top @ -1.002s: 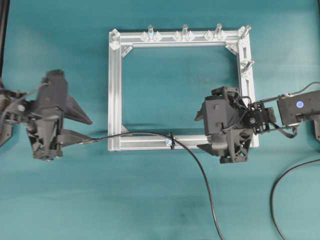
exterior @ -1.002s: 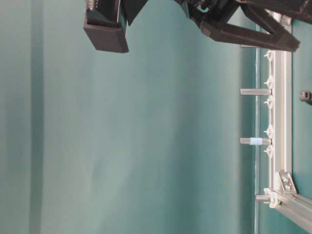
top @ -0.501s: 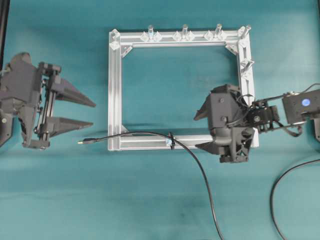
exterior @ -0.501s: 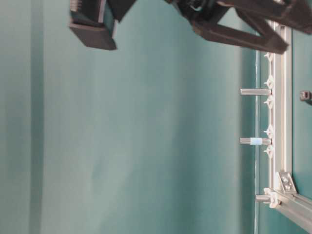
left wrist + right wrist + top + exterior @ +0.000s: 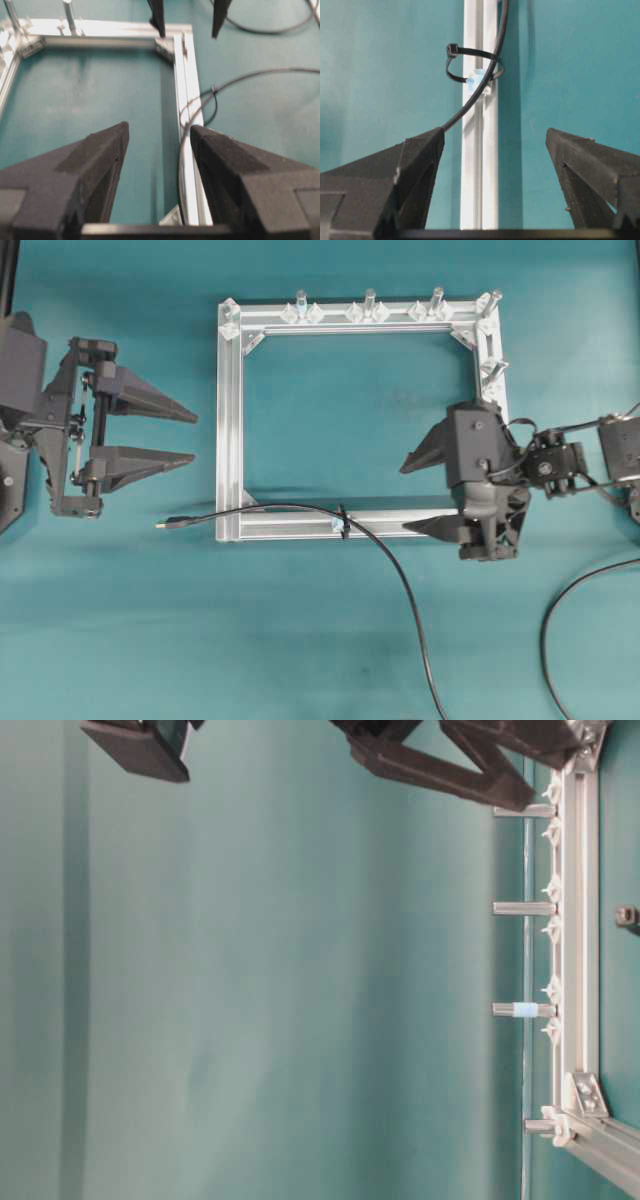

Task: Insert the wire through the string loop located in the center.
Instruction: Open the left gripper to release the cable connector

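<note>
- The wire (image 5: 300, 508) already ran through the loop (image 5: 342, 522) on the frame's (image 5: 228, 420) near bar, its long axis lying across that bar; past the loop it curved away across the surface (image 5: 150, 640) to the picture's lower edge.
- Its plug end (image 5: 168, 524) lay loose on the surface, just below and beside the left claw (image 5: 190, 437), touching neither finger.
- The left claw stood open and empty, fingers pointing toward the frame; it looked the nearer arm to the plug.
- The right claw (image 5: 412, 497) gaped wide, empty, astride the bar and facing the loop along it.
- The right wrist view showed what the overhead could not: the wire (image 5: 490, 70) inside the loop (image 5: 470, 65), beside a light-blue bit.
- The table-level view showed no wire.
</note>
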